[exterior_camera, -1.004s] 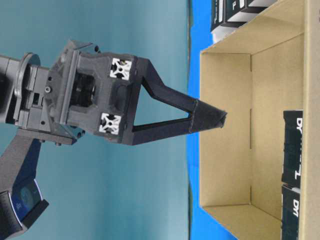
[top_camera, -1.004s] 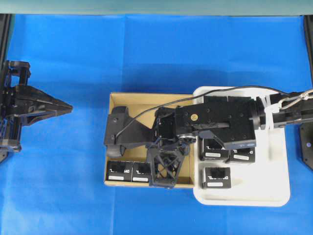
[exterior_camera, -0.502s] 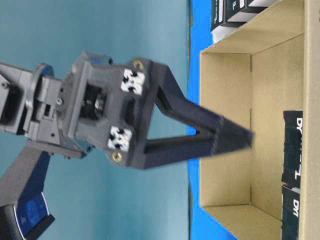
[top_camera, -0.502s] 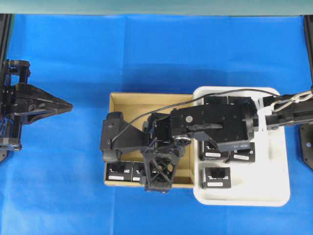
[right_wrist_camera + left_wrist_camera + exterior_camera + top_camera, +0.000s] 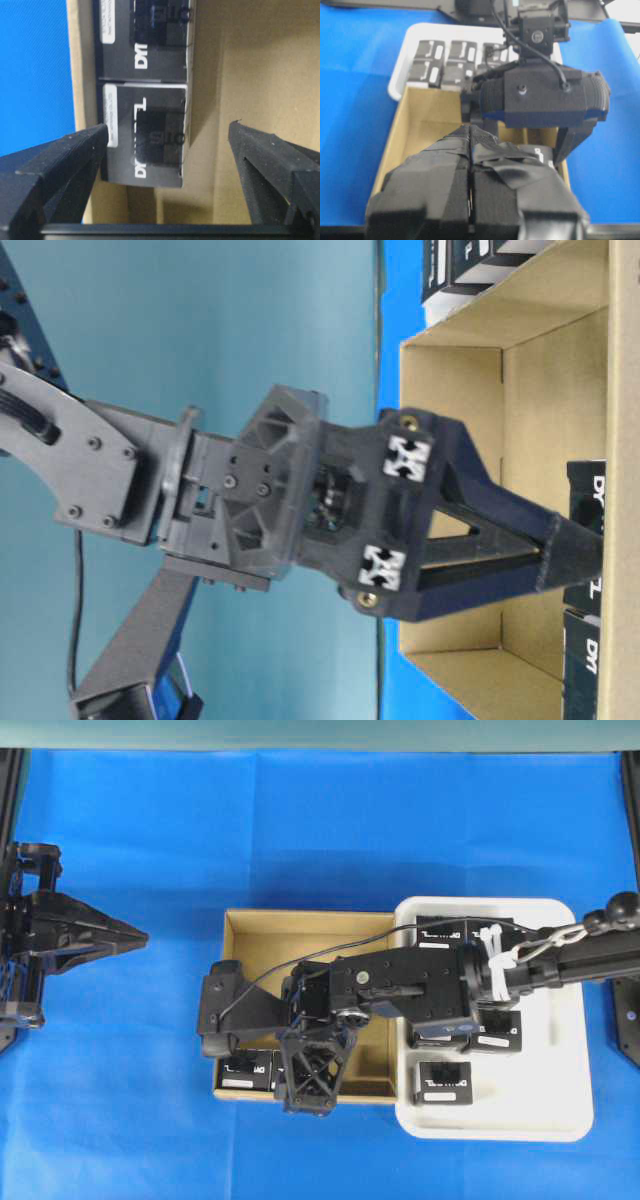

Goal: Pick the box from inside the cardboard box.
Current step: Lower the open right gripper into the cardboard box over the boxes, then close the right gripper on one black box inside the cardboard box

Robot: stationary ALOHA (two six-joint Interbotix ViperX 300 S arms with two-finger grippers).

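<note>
We are reaching into the cardboard box (image 5: 300, 925) with our right gripper (image 5: 165, 150), its fingers spread wide and empty, straddling the box (image 5: 145, 135), a black carton lying flat against the cardboard wall in the near corner. A second identical carton (image 5: 145, 40) is lying end to end with it, touching. In the wrist view one finger (image 5: 55, 160) is hanging over the cardboard wall's edge while the other (image 5: 270, 160) is standing over bare cardboard floor. Our left gripper (image 5: 120, 935) is waiting well apart over the blue cloth (image 5: 300, 820), its fingers pressed together. More cartons are sitting in the white tray (image 5: 570, 1110) beside us.

We are judging the risk to be on the wall side: the carton looks tight against the cardboard, so the outer finger may land on the rim or slip outside it, pinching wall and carton together or dragging the whole container. A skewed closure could also nudge the neighbouring carton.
</note>
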